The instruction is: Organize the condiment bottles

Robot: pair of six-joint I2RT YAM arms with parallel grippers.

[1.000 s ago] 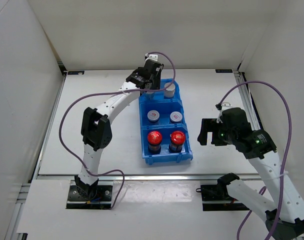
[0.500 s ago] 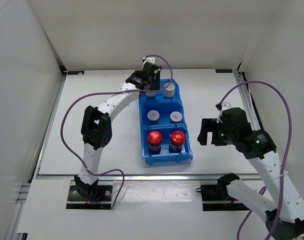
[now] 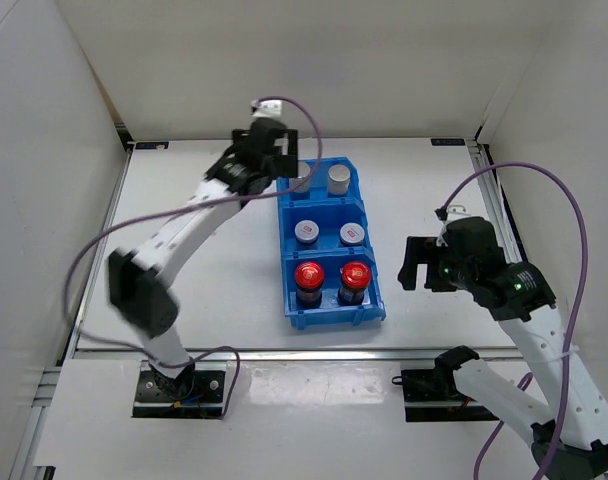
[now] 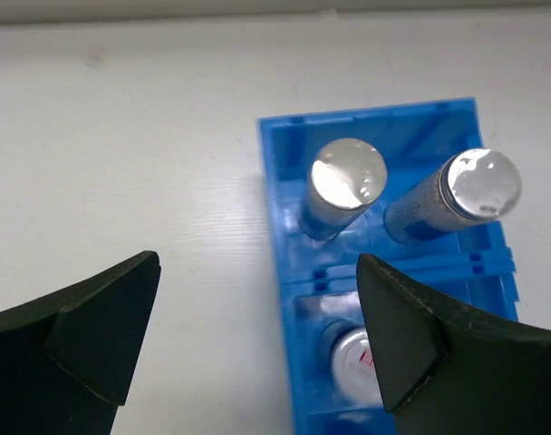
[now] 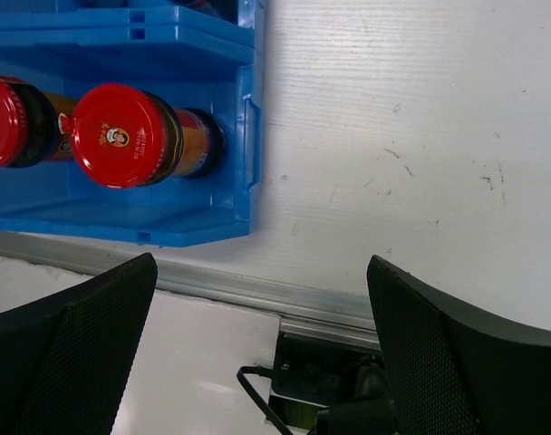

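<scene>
Six condiment bottles stand in pairs in the blue bin [image 3: 329,313]. Two grey-capped ones [image 3: 339,179] [image 4: 348,172] fill the far compartment. Two short white-lidded ones [image 3: 306,232] are in the middle, and two red-capped dark ones [image 3: 309,275] [image 5: 121,134] are in the near one. My left gripper [image 3: 277,152] [image 4: 257,340] hovers open and empty just left of the bin's far end, apart from the bottles. My right gripper [image 3: 414,264] [image 5: 262,353] hangs open and empty to the right of the bin, over the table's near edge.
White walls close in the table on three sides. A metal rail [image 5: 257,290] runs along the near edge. Bare table surface lies left [image 3: 204,260] and right [image 3: 424,190] of the bin. Purple cables loop off both arms.
My left gripper has opened, let go of the far-left grey-capped bottle in the bin and drawn up and away to the left. The right arm has not moved.
</scene>
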